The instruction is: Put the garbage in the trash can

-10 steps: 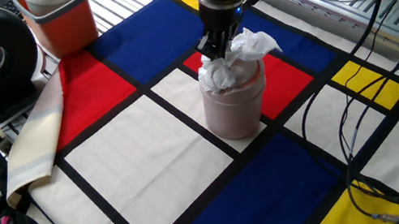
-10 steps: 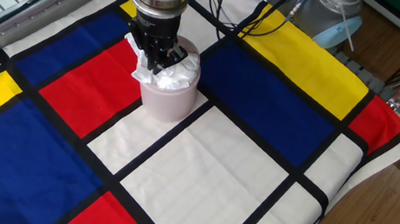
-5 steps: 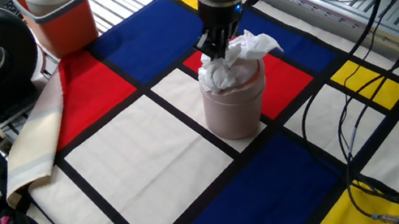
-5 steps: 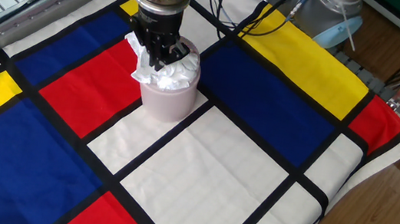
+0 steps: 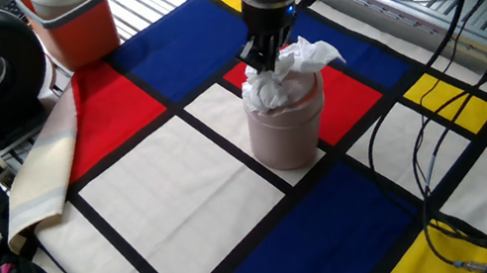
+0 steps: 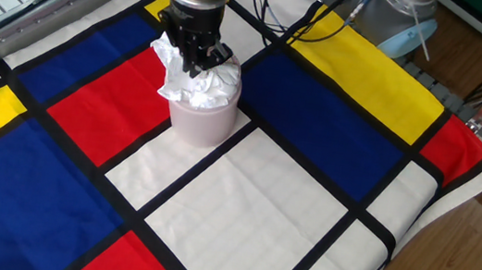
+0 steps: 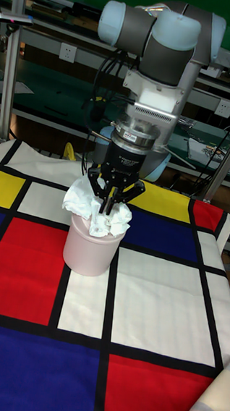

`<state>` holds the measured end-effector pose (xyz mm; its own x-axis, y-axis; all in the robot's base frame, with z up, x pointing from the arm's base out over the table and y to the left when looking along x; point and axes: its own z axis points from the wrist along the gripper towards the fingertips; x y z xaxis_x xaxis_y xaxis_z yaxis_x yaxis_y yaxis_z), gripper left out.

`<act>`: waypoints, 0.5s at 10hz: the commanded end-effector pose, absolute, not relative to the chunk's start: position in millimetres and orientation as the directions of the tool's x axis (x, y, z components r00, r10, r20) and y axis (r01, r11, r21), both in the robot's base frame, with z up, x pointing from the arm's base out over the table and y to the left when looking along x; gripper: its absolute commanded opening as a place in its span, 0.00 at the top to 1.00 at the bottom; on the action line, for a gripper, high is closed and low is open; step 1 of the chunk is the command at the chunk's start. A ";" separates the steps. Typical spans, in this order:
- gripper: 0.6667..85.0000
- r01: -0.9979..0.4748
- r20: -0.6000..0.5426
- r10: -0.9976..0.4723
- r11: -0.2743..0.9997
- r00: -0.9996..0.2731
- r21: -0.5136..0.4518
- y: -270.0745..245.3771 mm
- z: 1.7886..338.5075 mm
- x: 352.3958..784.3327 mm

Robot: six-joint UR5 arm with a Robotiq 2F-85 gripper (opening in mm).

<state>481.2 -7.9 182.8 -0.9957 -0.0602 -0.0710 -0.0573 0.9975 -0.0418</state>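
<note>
Half of the tissue wad (image 5: 293,73) bulges from the pink trash can (image 5: 287,129) near the checked cloth's (image 6: 289,197) far edge, so the gripper (image 7: 112,199), fingers closed together on top of it, should probably press straight down, then lift clear.

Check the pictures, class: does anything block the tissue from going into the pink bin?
Nothing visible does. The tissue already sits in the open mouth of the pink bin, bulging over its rim, with the gripper directly above it, fingertips at the paper.
</note>
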 end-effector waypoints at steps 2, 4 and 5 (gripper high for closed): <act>0.77 -0.024 -0.070 -0.027 0.999 -0.997 -0.039 2.7 189.3 470.9; 0.77 -0.009 -0.074 -0.013 0.998 -0.997 -0.059 8.1 188.5 464.3; 0.77 -0.015 -0.078 -0.022 0.996 -0.997 -0.084 5.6 191.4 459.4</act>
<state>467.9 0.9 187.6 -0.9971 -0.0308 -0.0702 -0.0262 0.9975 -0.0656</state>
